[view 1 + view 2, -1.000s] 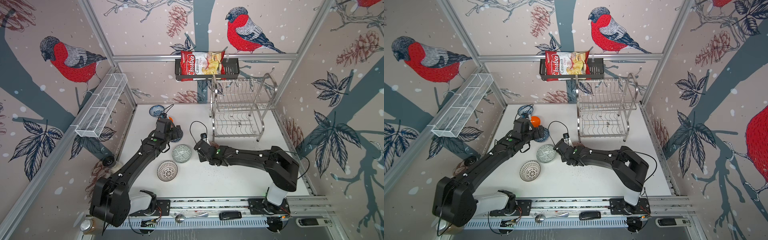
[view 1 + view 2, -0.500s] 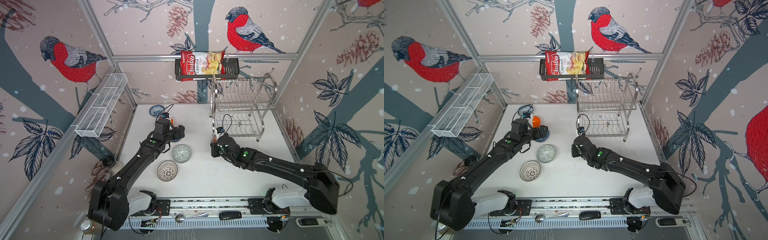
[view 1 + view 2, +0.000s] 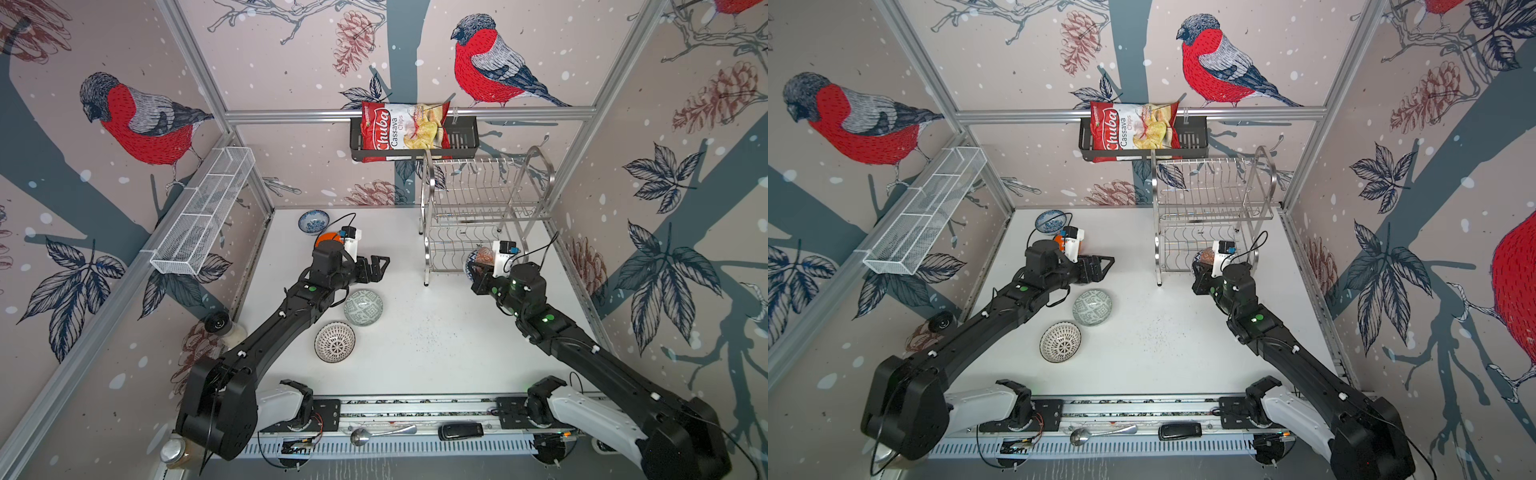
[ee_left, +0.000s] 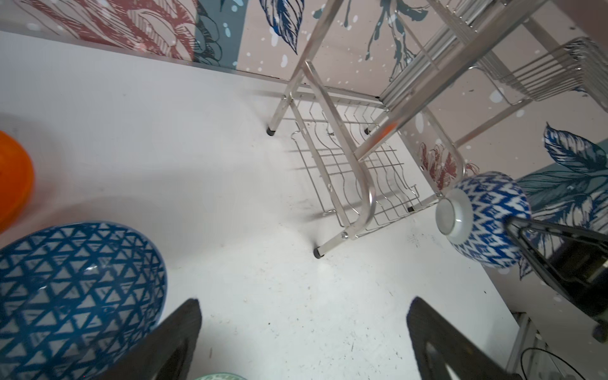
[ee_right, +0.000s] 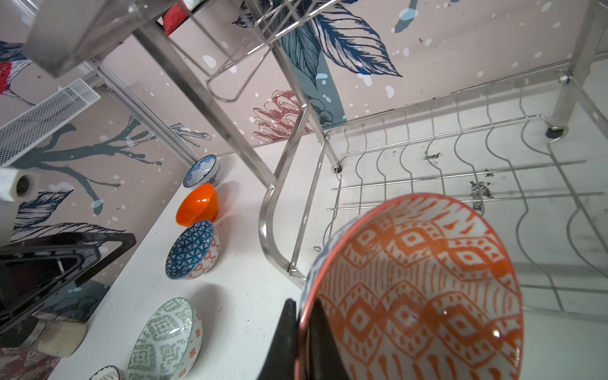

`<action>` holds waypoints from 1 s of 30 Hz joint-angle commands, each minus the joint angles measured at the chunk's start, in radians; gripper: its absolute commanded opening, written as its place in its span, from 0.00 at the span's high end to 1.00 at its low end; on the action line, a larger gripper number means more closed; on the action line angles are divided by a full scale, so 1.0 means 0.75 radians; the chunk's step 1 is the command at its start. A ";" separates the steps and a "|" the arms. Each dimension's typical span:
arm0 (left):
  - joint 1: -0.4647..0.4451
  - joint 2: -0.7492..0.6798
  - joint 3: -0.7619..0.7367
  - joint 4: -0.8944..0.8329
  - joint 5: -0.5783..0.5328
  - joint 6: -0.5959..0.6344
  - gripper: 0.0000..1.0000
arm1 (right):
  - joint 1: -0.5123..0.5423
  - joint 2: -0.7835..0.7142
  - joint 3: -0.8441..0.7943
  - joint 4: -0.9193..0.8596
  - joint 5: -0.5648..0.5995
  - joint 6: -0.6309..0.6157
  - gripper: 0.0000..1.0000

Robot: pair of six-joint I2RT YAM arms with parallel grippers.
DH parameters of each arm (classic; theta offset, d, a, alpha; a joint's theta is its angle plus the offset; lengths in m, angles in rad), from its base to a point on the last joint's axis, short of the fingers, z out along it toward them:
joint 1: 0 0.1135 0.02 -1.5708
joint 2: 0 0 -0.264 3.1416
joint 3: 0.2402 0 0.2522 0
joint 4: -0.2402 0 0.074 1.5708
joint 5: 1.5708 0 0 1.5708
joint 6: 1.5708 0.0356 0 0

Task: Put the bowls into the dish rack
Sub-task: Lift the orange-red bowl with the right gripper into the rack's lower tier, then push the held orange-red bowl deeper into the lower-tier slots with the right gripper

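The left gripper hangs wide open, just beside the blue triangle bowl. To the right, the right gripper pinches the rim of the orange-patterned bowl, tilted before the lower shelf of the dish rack. Best slide it in on edge, seating it between wires before letting go.
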 commanded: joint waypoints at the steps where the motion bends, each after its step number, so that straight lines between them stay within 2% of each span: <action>1: -0.026 0.047 0.097 0.091 0.092 -0.030 0.02 | -0.070 0.056 0.007 0.209 -0.216 -0.052 0.98; 5: -0.040 0.130 0.189 0.084 0.145 -0.028 0.02 | -0.107 0.125 0.012 0.308 -0.299 -0.068 0.98; 10: -0.042 0.168 0.066 0.304 0.271 -0.093 0.02 | -0.174 0.163 -0.022 0.408 -0.390 -0.063 0.99; 13: -0.044 0.183 0.068 0.331 0.313 -0.112 0.02 | -0.224 0.187 -0.056 0.493 -0.464 -0.039 0.99; 30: -0.042 0.212 0.064 0.279 0.203 -0.101 0.03 | -0.288 0.452 -0.067 0.834 -0.625 0.089 0.99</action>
